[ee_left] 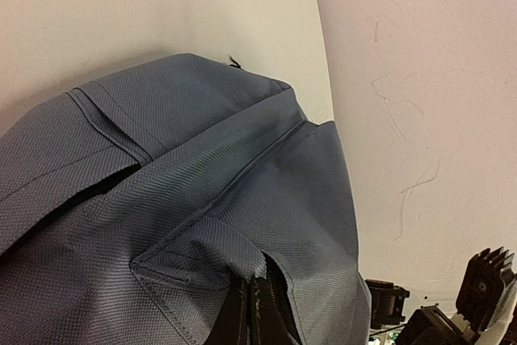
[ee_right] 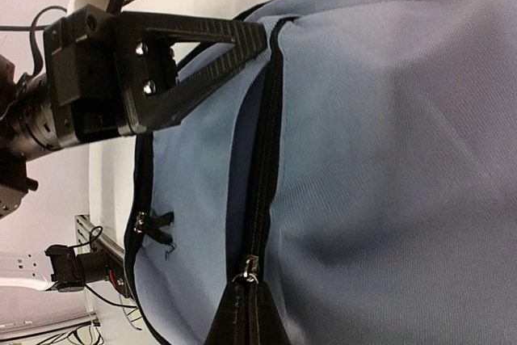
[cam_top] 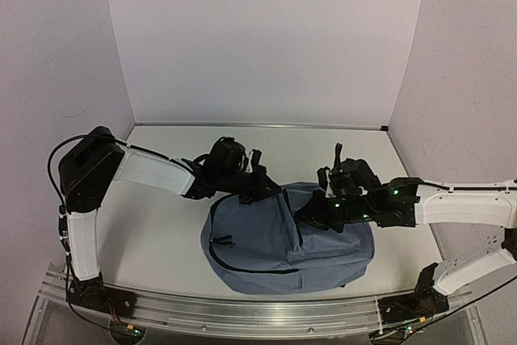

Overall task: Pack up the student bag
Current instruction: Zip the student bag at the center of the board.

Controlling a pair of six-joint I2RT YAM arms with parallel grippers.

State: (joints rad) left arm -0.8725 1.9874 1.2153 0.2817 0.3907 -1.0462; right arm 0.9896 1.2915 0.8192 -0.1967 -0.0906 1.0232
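- Grey-blue woven fabric: the student bag (cam_top: 275, 240), soft and slumped, lies on the white tabletop (cam_top: 153, 224) at the near middle, between the two arms and close to the front edge.
- Black zip (ee_right: 266, 159) runs along the bag's body; from overhead another dark zip line (cam_top: 250, 269) curves across the bag's near-left part.
- Small black zip pulls sit on the bag's curved outer zip.
- Left end effector (cam_top: 271, 191): reaches in from the left onto the bag's far-left upper edge. In its own wrist view the fingertips (ee_left: 254, 313) are shut tight on a raised fold of the bag's cloth (ee_left: 202, 199), beside a stitched seam.
- Right end effector (cam_top: 313, 217): comes in from the right onto the bag's upper middle. In its wrist view the two black fingers (ee_right: 246, 317) are pressed together on the bag (ee_right: 388, 159) right on the zip line, and a little metal pull ring (ee_right: 246, 268) shows at their tips.
- From the right wrist, the left end effector's long black fingers (ee_right: 210, 46) meet at the bag's far edge.
- Aluminium rail (cam_top: 242, 313) carries both arm bases along the near edge.
- Plain pale walls (cam_top: 266, 38) enclose the tabletop on three sides.
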